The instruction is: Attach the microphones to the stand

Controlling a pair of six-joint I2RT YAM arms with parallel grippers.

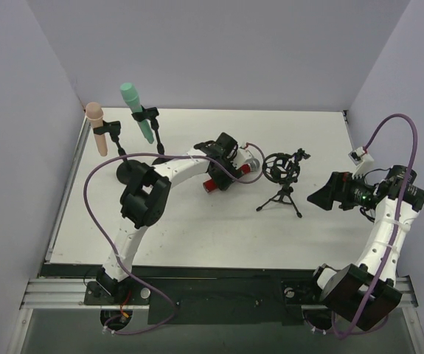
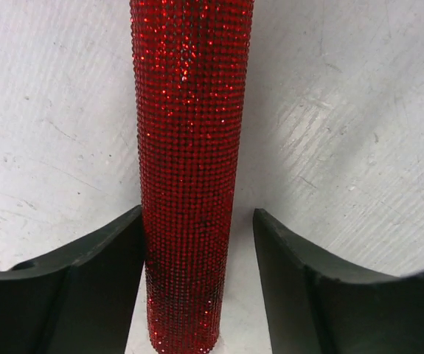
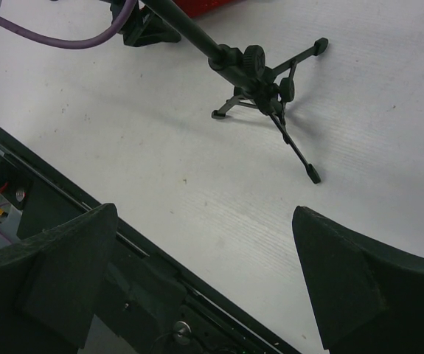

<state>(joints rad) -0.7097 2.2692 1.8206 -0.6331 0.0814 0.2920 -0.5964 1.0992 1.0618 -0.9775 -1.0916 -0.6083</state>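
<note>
Top view, task's thing: the glittery red microphone with a silver mesh head [image 1: 214, 184] lies on the white table [image 1: 197, 228], just beside the black tripod stand with a ring mount [image 1: 282, 193]; it is not yet attached.
Top view, left gripper [image 1: 230, 173]: set down over the red barrel; the jaw state cannot be read here.
Top view, right gripper [image 1: 322, 195]: spread wide, nothing held, right of the tripod.
Top view, count: three microphones are counted. The pale pink plastic microphone [image 1: 95, 129] and the mint green plastic microphone [image 1: 138, 110] are each clipped to an upright black stand, and the red one lies loose. Three stands, two arms and two purple cables are counted.
Left wrist view, grip: the jaws stand apart astride the red barrel [image 2: 189, 184]. One pad [image 2: 101, 273] lies against it, and bare table shows before the other pad [image 2: 300, 280]. Nothing is clamped.
Left wrist view, risk: a round barrel touched on one side only is likely to roll or be shoved aside. The hold appears near the tail end, so a sagging head is to be feared on lifting.
Right wrist view, gripper [image 3: 204, 251]: apart and empty.
Right wrist view, risk: the tripod [image 3: 259, 77], three legs counted, looks light. It may be tipped or slid if the microphone is pressed in unsteadied.
</note>
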